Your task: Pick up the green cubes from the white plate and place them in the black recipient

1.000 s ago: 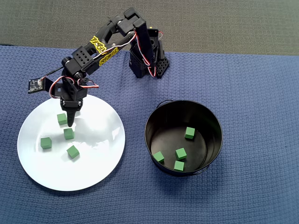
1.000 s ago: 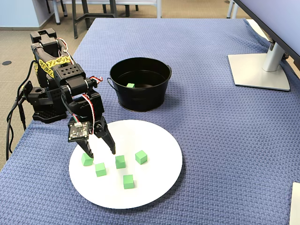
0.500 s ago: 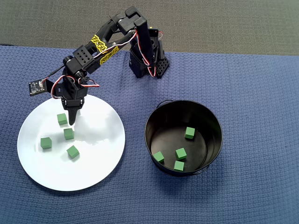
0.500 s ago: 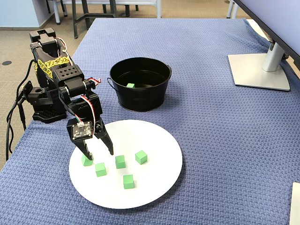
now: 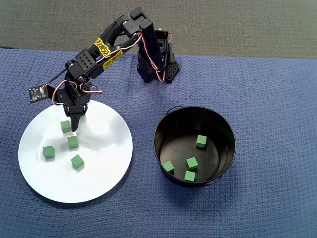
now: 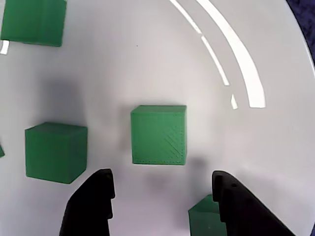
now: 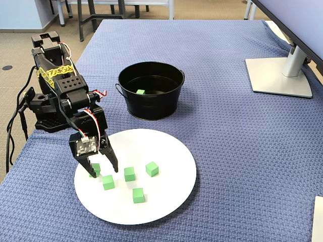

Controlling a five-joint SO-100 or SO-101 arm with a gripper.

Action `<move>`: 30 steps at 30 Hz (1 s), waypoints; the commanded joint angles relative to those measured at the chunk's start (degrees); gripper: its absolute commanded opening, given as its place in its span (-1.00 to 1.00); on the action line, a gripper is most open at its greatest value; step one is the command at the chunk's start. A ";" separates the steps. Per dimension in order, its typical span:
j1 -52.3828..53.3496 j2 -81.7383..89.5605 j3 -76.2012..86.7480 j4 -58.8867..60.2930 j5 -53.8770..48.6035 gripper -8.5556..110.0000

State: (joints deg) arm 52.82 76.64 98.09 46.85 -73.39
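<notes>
— What's in your two containers?

— Your large flat round white plate lies on the blue woven tabletop and carries five small bright green cubes. In the overhead view four show; the fifth sits under the arm. Your round glossy black tin, to the plate's right and apart from it, holds four more.

— And the jaws? Any writing?

— Your gripper hangs over the plate with jaws spread, holding nothing; one cube lies just in front of them. The yellow markings on the arm are too small to read.
</notes>
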 commanded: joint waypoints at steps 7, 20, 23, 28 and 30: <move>0.79 -1.49 -1.41 -4.48 -1.49 -0.57; 1.58 -5.10 -4.48 -6.59 -2.64 -0.61; 1.67 -5.01 -4.48 -7.73 -2.46 -0.61; 1.85 -4.92 -4.22 -8.53 -2.90 -0.62; 1.67 -4.75 -3.96 -8.61 -2.64 -0.64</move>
State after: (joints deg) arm 54.49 70.93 96.59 39.64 -75.06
